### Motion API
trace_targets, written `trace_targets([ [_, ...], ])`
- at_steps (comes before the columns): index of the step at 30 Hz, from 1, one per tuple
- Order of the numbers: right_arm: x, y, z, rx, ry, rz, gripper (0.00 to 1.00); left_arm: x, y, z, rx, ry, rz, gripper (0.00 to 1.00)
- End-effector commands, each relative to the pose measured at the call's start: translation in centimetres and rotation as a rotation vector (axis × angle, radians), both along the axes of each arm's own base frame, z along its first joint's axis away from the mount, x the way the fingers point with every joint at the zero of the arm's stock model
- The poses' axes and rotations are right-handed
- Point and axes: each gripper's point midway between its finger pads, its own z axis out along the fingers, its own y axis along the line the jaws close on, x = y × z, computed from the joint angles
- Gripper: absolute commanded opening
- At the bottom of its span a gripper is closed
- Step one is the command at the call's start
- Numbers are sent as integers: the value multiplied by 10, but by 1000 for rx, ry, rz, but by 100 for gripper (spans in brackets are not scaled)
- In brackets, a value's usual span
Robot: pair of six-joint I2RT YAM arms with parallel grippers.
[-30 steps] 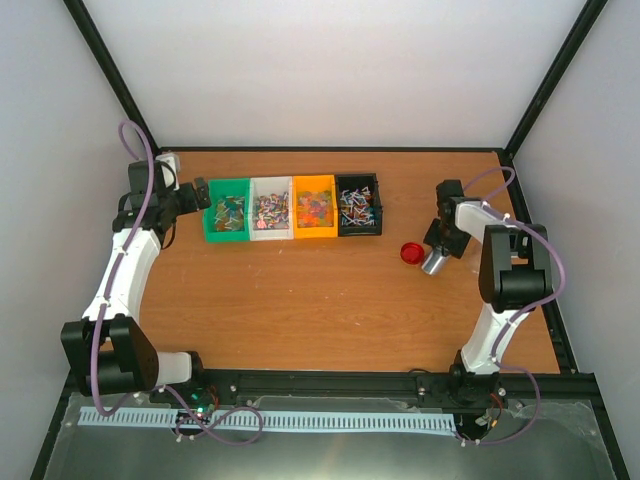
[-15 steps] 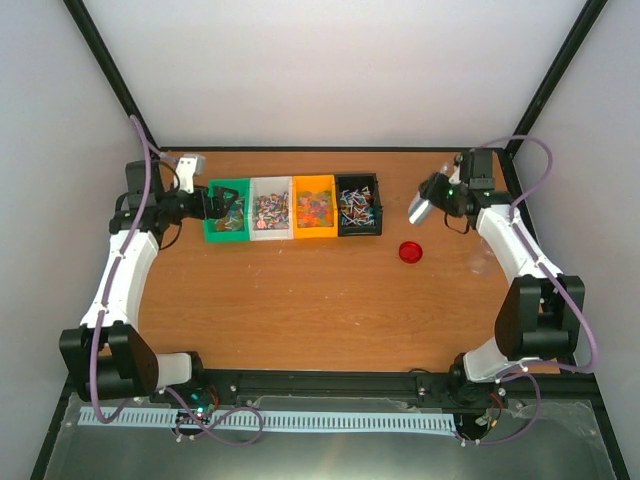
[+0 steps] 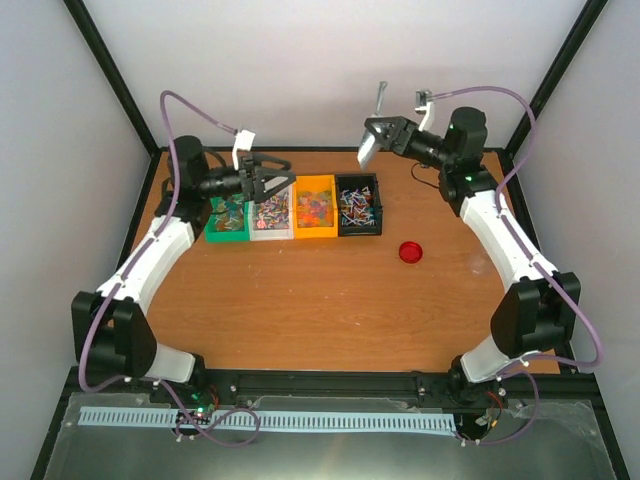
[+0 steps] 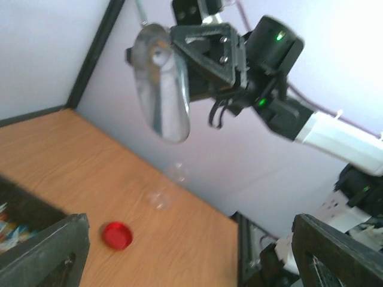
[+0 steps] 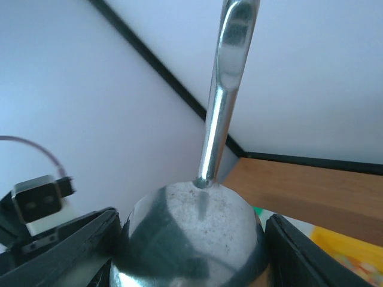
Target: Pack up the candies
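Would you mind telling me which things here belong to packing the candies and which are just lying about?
Job in hand: candies in the four bins; metal scoop held by the right gripper; open left gripper near the bins.
Lying about: red lid and clear plastic container on the table.

- The left arm [image 3: 150,262] and right arm [image 3: 512,245] have slim white links between bulky, rounded black joint housings.
- A purple cable [image 3: 168,120] runs along each arm in loose loops.
- The left pincer [image 3: 268,182] and right pincer [image 3: 380,135] are black, with flat triangular frames fixed by small screws.
- A small white camera block [image 3: 243,147] sits at each wrist.
- Small green lights [image 4: 278,37] glow on the right arm's black joints.
- Both arms are bolted to a black rail [image 3: 330,382] at the near edge of the tabletop [image 3: 300,300].
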Motion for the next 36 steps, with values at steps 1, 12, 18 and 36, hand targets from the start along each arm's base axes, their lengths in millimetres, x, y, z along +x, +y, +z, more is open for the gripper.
trace_targets([
  [1,-12,28,39,86,-118,137,40,-6,-26,63,-200,-97,-77,93],
  [12,-34,79,70,180,-157,281,40,4,-74,88,-351,-103,-103,76],
  [18,-41,91,68,195,-137,314,39,12,-76,86,-385,-84,-80,59],
  [36,-40,98,47,153,-135,305,48,16,-86,68,-332,-32,-64,1],
])
